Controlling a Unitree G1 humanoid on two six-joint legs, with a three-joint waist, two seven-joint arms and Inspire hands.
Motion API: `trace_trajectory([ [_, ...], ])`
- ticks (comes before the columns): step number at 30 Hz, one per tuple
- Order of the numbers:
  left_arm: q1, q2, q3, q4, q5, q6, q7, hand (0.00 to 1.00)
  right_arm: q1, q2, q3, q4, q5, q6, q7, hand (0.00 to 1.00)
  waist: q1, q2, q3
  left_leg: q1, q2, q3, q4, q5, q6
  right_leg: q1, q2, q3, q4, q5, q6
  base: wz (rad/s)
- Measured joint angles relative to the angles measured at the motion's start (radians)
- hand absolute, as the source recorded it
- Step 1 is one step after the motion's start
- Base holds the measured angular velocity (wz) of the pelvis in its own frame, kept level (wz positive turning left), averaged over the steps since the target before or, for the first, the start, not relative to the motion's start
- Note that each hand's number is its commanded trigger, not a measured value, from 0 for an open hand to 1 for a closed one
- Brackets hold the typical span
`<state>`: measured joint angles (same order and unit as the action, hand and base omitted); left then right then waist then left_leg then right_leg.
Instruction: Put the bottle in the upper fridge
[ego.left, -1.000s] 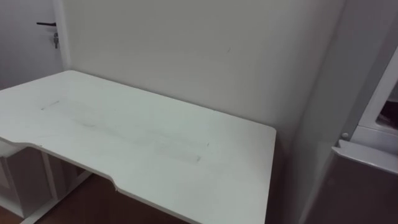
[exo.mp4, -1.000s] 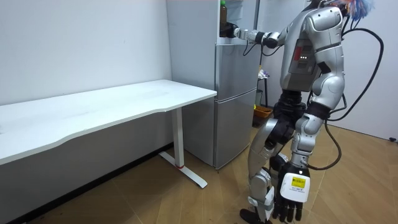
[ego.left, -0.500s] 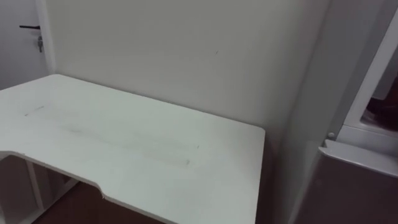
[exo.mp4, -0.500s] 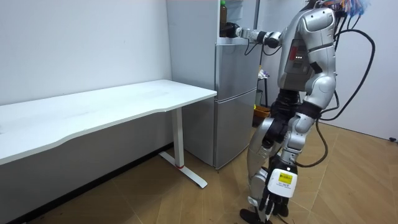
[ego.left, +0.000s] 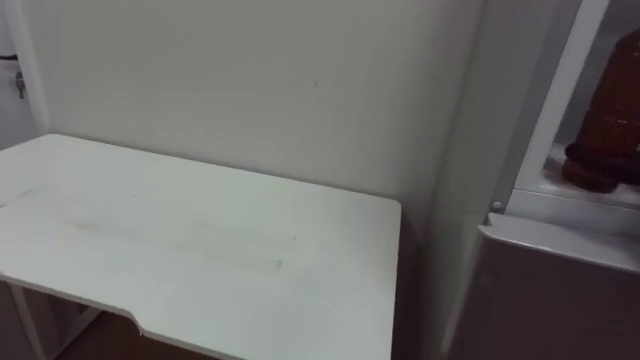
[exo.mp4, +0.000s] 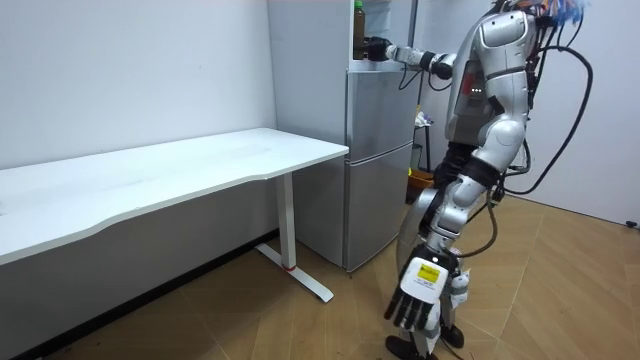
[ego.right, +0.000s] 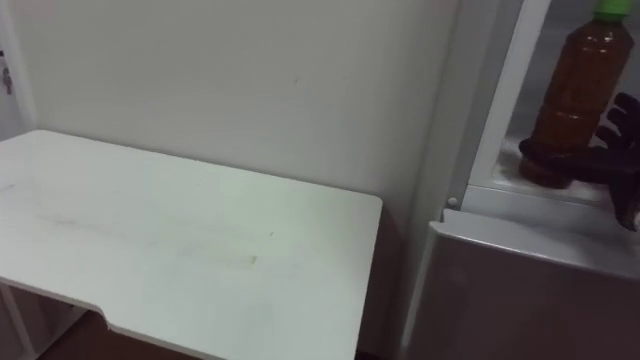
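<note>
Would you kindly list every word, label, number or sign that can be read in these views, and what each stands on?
Tag on the back of the left hand: dark print, too small to read.
Brown plastic bottle with a green cap, standing by the open right hand in the grey fridge: no readable label.
Nothing else bears text.

You see, left to right: white table (ego.left: 200, 240), far edge along the pale wall (ego.left: 250, 80) | dark door hardware (ego.left: 17, 85) at the left eye view's left margin | room view: white table leg (exo.mp4: 289, 225) standing on wooden floor (exo.mp4: 250, 325).
</note>
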<state>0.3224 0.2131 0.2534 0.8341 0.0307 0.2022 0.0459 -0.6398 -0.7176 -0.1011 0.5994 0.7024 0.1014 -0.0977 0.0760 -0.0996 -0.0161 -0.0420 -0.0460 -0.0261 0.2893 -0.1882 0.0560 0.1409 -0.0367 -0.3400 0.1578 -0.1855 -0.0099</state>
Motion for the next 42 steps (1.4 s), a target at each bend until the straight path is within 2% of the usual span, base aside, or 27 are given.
trace_trajectory([
  [3, -0.014, 0.000, 0.000, 0.000, 0.000, 0.000, -0.018, 0.00, 0.013, 0.000, 0.000, -0.015, -0.002, 0.012, 0.001, 0.00, -0.011, -0.007, -0.0014, 0.000, 0.001, 0.009, -0.001, 0.000, 0.000, 0.000, -0.002, 0.008, 0.002, 0.000, 0.000, -0.07],
  [8, -0.025, 0.000, -0.002, 0.001, -0.001, -0.006, -0.040, 0.00, 0.014, 0.000, -0.001, -0.025, -0.007, 0.034, -0.007, 0.00, -0.022, -0.018, 0.0036, 0.001, 0.004, 0.026, -0.003, 0.000, 0.002, -0.017, 0.001, 0.033, 0.013, 0.000, 0.000, -0.16],
  [10, -0.021, 0.001, -0.001, 0.011, 0.000, -0.011, -0.053, 0.00, 0.056, 0.001, -0.016, -0.104, -0.021, 0.047, -0.023, 0.00, -0.029, -0.024, -0.0007, 0.003, 0.003, 0.034, -0.008, 0.002, 0.005, -0.022, -0.001, 0.038, 0.013, 0.000, 0.000, -0.10],
  [14, -0.019, -0.002, -0.002, 0.016, -0.001, -0.012, -0.057, 0.00, 0.114, 0.001, -0.041, -0.234, -0.017, 0.055, -0.024, 0.00, -0.045, -0.026, -0.0017, 0.018, 0.004, 0.049, -0.022, 0.002, 0.007, -0.017, -0.004, 0.042, 0.014, 0.000, 0.002, -0.08],
  [21, -0.012, -0.002, -0.005, 0.031, 0.000, -0.015, -0.044, 0.00, 0.182, 0.001, -0.083, -0.439, -0.038, 0.054, -0.044, 0.00, -0.078, -0.007, 0.0086, 0.019, 0.004, 0.051, -0.022, -0.001, 0.010, -0.015, -0.005, 0.043, 0.013, 0.002, 0.005, -0.03],
  [26, 0.002, -0.003, -0.008, 0.029, 0.002, -0.017, -0.028, 0.00, 0.262, 0.009, -0.093, -0.610, -0.084, 0.054, -0.067, 0.00, -0.085, 0.019, 0.0028, 0.023, 0.011, 0.075, -0.023, -0.004, 0.012, -0.023, -0.008, 0.065, 0.016, 0.003, 0.006, -0.14],
  [30, 0.019, -0.003, -0.016, 0.033, 0.003, -0.040, -0.013, 0.00, 0.316, 0.023, -0.107, -0.713, -0.089, 0.052, -0.085, 0.00, -0.095, 0.027, 0.0054, 0.039, 0.013, 0.085, -0.035, -0.004, 0.011, -0.016, -0.010, 0.066, 0.017, 0.003, 0.006, -0.06],
  [33, 0.018, -0.004, -0.040, 0.054, 0.001, -0.052, -0.003, 0.00, 0.339, 0.078, -0.128, -0.756, -0.090, 0.037, -0.106, 0.00, -0.098, 0.031, 0.0104, 0.050, 0.017, 0.103, -0.038, -0.005, 0.010, -0.017, -0.008, 0.082, 0.017, 0.003, 0.006, -0.16],
  [39, 0.009, -0.004, -0.096, 0.073, 0.003, -0.079, 0.008, 0.00, 0.459, 0.180, -0.129, -0.856, -0.086, 0.016, -0.099, 0.00, -0.094, 0.035, 0.0122, 0.051, 0.019, 0.120, -0.033, -0.013, 0.010, -0.025, -0.003, 0.118, 0.013, 0.002, 0.007, -0.14],
  [42, -0.003, -0.007, -0.102, 0.084, 0.009, -0.100, 0.009, 0.00, 0.518, 0.243, -0.130, -0.896, -0.068, -0.016, -0.092, 0.00, -0.094, 0.040, 0.0138, 0.046, 0.022, 0.132, -0.032, -0.014, 0.012, -0.040, 0.001, 0.127, 0.014, 0.002, 0.008, -0.10],
])
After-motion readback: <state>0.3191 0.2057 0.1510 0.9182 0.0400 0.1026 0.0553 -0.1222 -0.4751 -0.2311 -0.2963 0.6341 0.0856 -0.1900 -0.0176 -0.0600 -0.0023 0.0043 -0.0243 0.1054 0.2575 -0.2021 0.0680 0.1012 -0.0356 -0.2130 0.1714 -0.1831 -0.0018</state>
